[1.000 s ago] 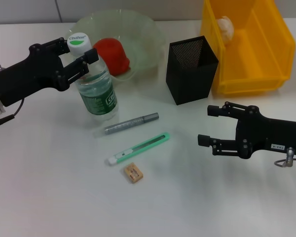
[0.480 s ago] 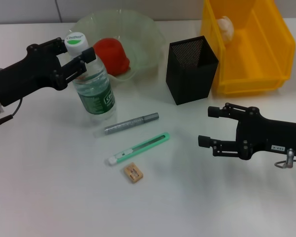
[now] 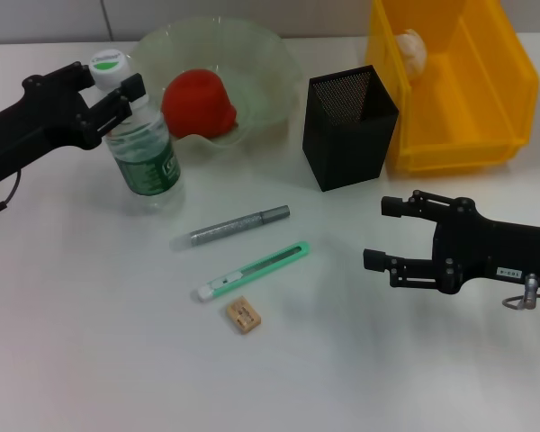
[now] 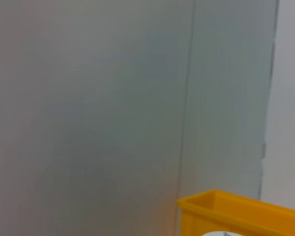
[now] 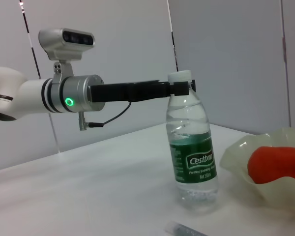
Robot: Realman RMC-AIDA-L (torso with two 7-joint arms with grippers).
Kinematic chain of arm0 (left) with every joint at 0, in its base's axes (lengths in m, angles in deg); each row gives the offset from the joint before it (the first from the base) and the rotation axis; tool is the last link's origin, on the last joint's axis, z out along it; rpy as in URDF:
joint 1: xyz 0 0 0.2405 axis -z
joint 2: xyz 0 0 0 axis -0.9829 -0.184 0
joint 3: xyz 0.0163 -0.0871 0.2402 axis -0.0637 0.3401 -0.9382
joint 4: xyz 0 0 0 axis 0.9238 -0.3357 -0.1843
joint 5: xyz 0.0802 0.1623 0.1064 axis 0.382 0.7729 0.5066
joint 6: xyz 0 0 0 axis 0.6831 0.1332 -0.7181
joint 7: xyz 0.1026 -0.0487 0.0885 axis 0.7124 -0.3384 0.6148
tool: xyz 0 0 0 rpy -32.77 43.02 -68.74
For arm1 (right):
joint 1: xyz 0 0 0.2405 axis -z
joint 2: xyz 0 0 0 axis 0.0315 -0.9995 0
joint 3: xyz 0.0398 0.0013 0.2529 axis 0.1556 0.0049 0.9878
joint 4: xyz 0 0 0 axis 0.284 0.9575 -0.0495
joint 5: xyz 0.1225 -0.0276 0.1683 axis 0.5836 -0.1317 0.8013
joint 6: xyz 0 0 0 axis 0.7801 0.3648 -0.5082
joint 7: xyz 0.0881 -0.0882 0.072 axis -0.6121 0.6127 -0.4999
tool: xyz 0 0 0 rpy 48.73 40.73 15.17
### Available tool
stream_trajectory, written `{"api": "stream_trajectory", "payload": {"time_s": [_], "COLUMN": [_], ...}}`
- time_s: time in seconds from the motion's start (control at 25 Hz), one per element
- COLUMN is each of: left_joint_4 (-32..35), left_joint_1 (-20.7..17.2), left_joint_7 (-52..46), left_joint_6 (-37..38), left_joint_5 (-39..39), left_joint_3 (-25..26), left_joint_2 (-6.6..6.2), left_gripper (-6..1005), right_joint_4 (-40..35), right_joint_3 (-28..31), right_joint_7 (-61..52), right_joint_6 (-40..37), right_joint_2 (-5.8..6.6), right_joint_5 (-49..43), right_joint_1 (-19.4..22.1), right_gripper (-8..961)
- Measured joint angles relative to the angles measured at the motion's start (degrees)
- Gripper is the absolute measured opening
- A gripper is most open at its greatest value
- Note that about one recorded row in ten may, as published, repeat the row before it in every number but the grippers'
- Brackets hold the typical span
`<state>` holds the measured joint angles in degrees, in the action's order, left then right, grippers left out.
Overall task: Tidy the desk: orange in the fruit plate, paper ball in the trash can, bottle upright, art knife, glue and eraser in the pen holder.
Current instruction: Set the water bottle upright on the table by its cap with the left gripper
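The clear bottle (image 3: 142, 144) with a green label and white cap stands upright, left of the fruit plate (image 3: 270, 63). My left gripper (image 3: 115, 88) is shut on its neck; the right wrist view shows the bottle (image 5: 192, 157) with its base on the table. A red-orange orange (image 3: 198, 103) lies in the plate. The paper ball (image 3: 412, 47) sits in the yellow trash can (image 3: 504, 99). A grey glue stick (image 3: 241, 225), a green art knife (image 3: 252, 272) and a tan eraser (image 3: 243, 315) lie on the table before the black mesh pen holder (image 3: 346, 126). My right gripper (image 3: 381, 231) hovers open, to the right of them.
The yellow bin stands right behind the pen holder at the back right. The left wrist view shows only a grey wall, a corner of the bin (image 4: 236, 211) and the top of the bottle's cap. White tabletop stretches along the front and left.
My left gripper has carried the bottle left and slightly back, away from the plate. The right arm has hardly moved.
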<state>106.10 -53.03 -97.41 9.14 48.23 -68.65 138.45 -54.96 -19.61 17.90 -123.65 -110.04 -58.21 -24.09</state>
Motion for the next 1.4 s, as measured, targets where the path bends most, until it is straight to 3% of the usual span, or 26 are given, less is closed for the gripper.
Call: {"api": "stream_trajectory", "payload": {"time_s": [0.32, 1.4], "left_joint_4": [0.01, -0.85], "left_joint_1": [0.08, 0.62], "left_joint_7": [0.10, 1.70], "left_joint_6": [-2.79, -5.82], "left_joint_5": [-0.09, -0.61], "left_joint_3": [1.86, 1.34], "left_joint_2": [0.01, 0.18], "left_gripper": [547, 568], "right_joint_4": [0.01, 0.09], "right_joint_3": [0.00, 0.00], "right_joint_7": [0.00, 0.00], "right_joint_6": [-0.01, 0.22], "right_joint_2": [0.00, 0.00], "right_joint_5": [0.00, 0.00], "right_joint_1": [-0.03, 0.06], "right_gripper": [820, 821]}}
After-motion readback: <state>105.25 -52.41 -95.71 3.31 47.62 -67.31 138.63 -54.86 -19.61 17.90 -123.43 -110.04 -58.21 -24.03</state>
